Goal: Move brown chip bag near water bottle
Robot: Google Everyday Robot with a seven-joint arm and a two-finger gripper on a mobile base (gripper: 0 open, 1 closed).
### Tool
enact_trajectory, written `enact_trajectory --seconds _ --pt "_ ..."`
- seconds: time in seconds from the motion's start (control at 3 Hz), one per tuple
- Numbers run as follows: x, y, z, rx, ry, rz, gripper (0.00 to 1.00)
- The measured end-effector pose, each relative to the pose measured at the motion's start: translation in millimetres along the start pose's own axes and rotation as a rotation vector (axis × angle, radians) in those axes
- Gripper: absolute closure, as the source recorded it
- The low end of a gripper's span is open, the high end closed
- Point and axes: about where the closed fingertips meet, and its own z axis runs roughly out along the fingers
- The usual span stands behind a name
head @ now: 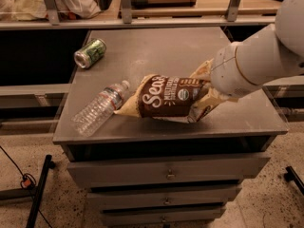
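Observation:
The brown chip bag (164,98) lies tilted across the middle of the grey cabinet top (190,46). Its tan left tip sits just right of the water bottle's upper body. The water bottle (97,109) lies on its side at the front left, cap pointing toward the bag. My gripper (199,91) comes in from the right and is shut on the bag's right end, one finger above the bag and one below. The white arm hides the rest of that end.
A green can (90,52) lies on its side at the back left of the top. Drawers (166,172) are below the front edge. A shelf rail with posts runs behind the cabinet. A cable and a stand leg are on the floor at left.

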Motion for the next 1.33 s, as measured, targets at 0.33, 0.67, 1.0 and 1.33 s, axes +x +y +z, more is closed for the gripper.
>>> enact_trajectory --seconds 0.33,0.67,1.0,1.33 --pt "-10.0 4.7 -4.5 0.007 0.006 -0.025 0.84" --pt "-16.9 8.8 -3.9 0.008 0.014 -0.036 0.59" --pt "-24.1 13.4 0.1 -0.003 0.005 -0.038 0.37" --pt "-31.4 19.2 8.9 -0.035 -0.019 -0.027 0.13"
